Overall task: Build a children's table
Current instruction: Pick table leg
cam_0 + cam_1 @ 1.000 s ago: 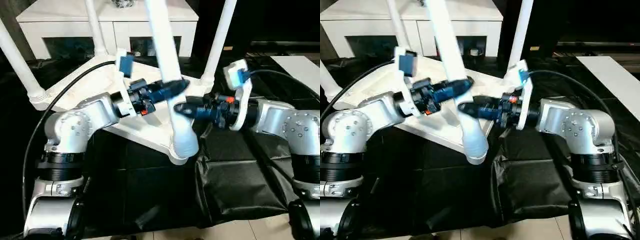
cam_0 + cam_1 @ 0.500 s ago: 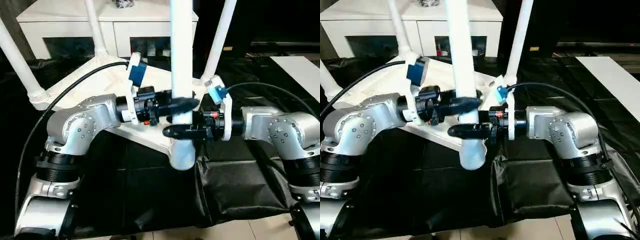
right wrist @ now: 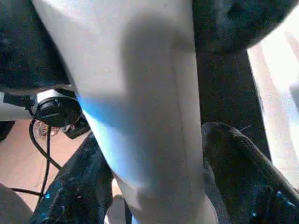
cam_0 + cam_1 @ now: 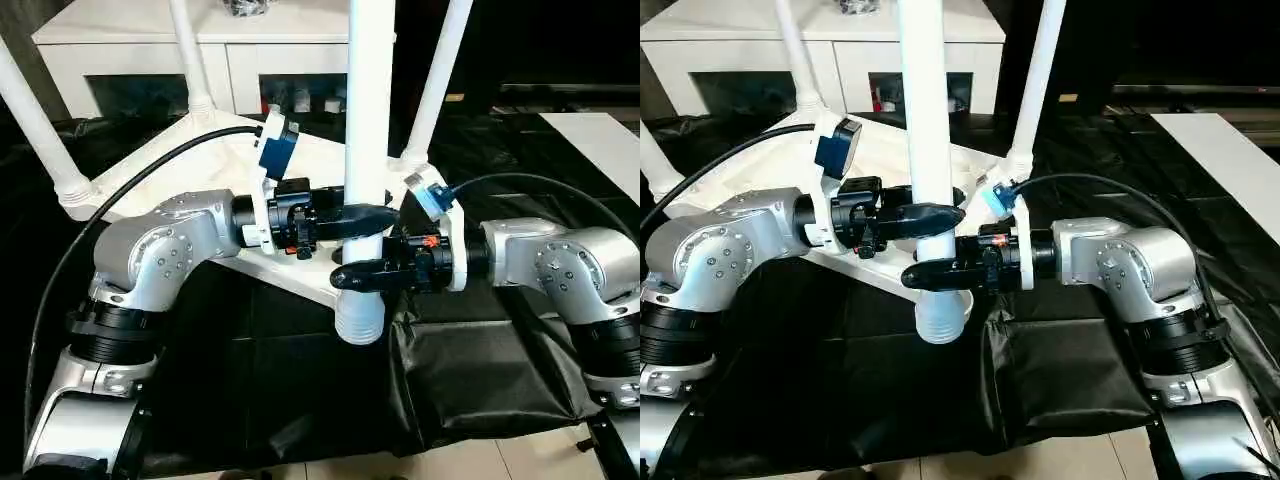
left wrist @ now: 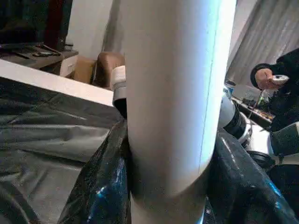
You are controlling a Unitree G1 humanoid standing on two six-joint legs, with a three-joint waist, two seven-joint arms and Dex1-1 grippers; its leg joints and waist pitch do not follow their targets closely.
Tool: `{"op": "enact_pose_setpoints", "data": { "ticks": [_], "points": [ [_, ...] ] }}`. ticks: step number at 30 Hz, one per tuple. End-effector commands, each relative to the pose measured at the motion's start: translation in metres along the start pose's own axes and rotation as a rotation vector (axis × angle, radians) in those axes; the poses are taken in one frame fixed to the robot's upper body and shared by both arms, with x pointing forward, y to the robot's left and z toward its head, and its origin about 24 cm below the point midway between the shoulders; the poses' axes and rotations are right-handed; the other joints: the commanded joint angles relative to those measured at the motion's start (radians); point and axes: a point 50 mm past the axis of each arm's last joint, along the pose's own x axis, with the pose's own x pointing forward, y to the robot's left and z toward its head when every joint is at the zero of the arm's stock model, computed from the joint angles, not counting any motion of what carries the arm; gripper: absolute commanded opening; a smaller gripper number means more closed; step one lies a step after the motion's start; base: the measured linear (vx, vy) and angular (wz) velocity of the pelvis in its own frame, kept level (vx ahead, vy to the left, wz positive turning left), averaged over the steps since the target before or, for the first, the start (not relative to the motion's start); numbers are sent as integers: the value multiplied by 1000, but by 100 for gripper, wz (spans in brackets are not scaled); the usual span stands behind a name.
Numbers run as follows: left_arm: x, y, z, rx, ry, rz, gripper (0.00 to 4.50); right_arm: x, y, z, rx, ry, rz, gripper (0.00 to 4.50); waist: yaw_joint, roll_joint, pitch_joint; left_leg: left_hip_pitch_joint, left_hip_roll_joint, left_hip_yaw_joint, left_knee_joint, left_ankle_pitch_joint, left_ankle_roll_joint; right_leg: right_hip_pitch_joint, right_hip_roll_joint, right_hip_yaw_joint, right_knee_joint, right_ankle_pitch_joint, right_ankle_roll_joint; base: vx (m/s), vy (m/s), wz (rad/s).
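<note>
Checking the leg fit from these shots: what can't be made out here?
- Long white tapered leg: top cut off by the head views' upper edge.
- Its corner socket in the white tabletop: hidden behind the left gripper and right gripper.
- Right gripper's contact: unclear in wrist view.

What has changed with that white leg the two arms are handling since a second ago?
The near leg has swung from leaning to upright. The right gripper, which was beside it, has closed around its lower part, below the left gripper, which keeps its hold. The tabletop and the other three legs stayed put.
</note>
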Motion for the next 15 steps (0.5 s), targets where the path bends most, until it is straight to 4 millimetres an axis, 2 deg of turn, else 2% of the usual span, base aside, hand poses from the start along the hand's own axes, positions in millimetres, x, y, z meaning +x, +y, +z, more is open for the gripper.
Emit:
{"op": "enact_pose_setpoints", "data": {
  "ticks": [1, 3, 4, 6, 7, 9, 12, 13, 14, 15],
  "points": [
    [2, -4, 4, 27, 11, -33, 188, -3, -1, 0, -16, 9, -27, 264, -2, -8, -75, 23, 48, -20, -73, -161, -23, 50, -52, 45, -61, -215, -223, 0, 0, 0],
    [2, -3, 4, 27, 10, -33, 188, -3, -1, 0, -15, 4, -26, 249, -2, -7, -74, 24, 48, -21, -74, -165, -26, 49, -52, 45, -61, -221, -221, 0, 0, 0],
    [2, -3, 4, 28, 10, -30, 188, -3, -1, 0, -16, 0, -29, 228, -2, -7, -74, 25, 49, -21, -74, -167, -26, 48, -52, 45, -62, -223, -221, 0, 0, 0],
    [1, -2, 4, 29, 7, -14, 188, -3, -2, 0, -18, -9, -34, 223, -1, -7, -75, 24, 48, -21, -73, -166, -27, 49, -53, 45, -62, -221, -222, 0, 0, 0],
    [2, -2, 5, -2, -3, -15, 223, -3, -2, 0, -18, -12, -36, 221, -2, -7, -75, 23, 47, -21, -73, -167, -28, 49, -52, 45, -61, -223, -220, 0, 0, 0],
    [2, -1, 9, -60, -42, -10, 258, -3, -2, 0, -19, -21, -40, 210, -1, -6, -75, 24, 46, -20, -72, -171, -32, 49, -52, 45, -60, -223, -226, 0, 0, 0],
    [-1, -5, 9, -69, -25, -51, 260, -4, -2, -1, -18, -33, -46, 203, 0, -4, -76, 24, 46, -22, -72, -169, -28, 49, -52, 44, -61, -226, -226, 0, 0, 0],
    [-2, -7, 8, -73, -28, -63, 267, -5, -2, -1, -17, -41, -51, 198, -1, -4, -75, 24, 47, -22, -73, -167, -27, 49, -51, 44, -61, -217, -225, 0, 0, 0],
    [-2, -8, 8, -77, -30, -72, 296, -6, -2, -1, -17, -47, -55, 194, 0, -4, -76, 25, 47, -21, -73, -167, -26, 49, -51, 44, -60, -211, -225, 0, 0, 0],
    [-2, -8, 8, -78, -30, -74, 300, -6, -2, -1, -17, -48, -56, 194, 0, 0, -76, 25, 47, -22, -73, -168, -28, 49, -51, 44, -59, -208, -227, 0, 0, 0]
  ]
}}
